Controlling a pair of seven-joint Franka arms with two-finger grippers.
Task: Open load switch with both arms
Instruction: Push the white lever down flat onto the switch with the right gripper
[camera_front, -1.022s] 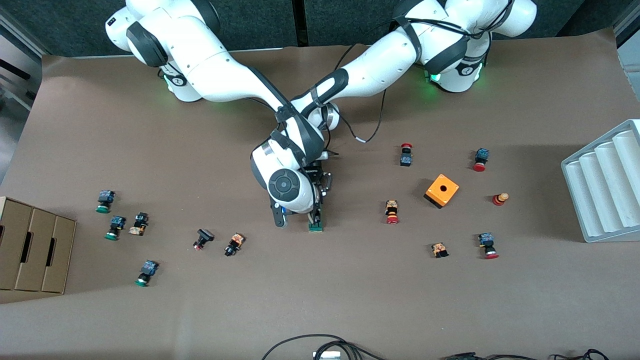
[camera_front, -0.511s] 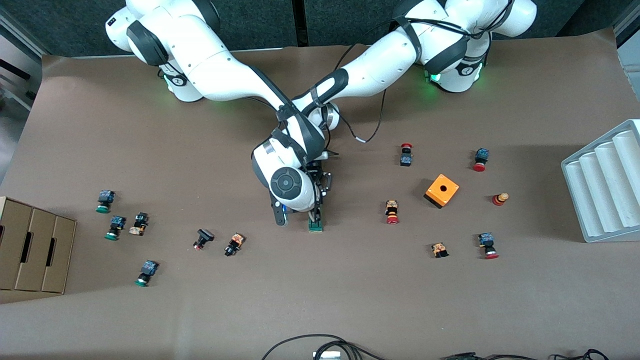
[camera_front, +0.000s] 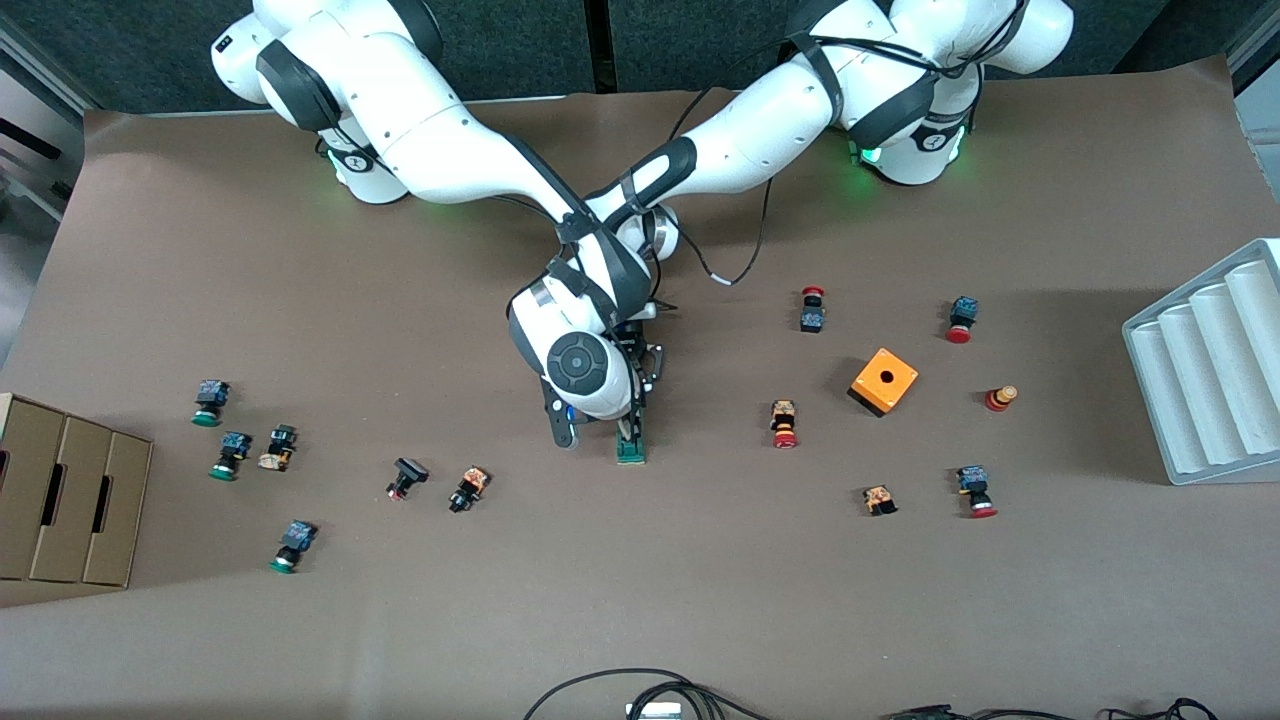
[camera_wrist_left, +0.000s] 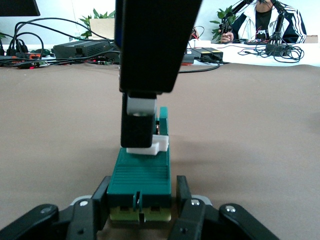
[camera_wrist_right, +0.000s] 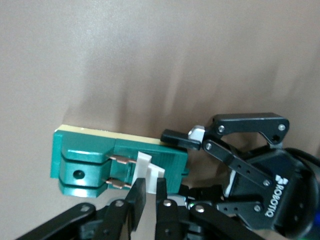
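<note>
Mid-frame on the bench (camera_front: 700, 560): load switch (camera_front: 630, 448) clamped at its end by left gripper (camera_wrist_left: 141, 210), white piece pinched from above by right gripper (camera_wrist_right: 149, 192).

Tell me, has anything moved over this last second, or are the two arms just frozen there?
Almost frozen. The right arm's wrist crept slightly away from the front camera. Otherwise nothing changed: the left claw stays clamped on the load switch body, the right claw stays pinched on its white end piece, and the orange box and scattered push buttons haven't moved.
</note>
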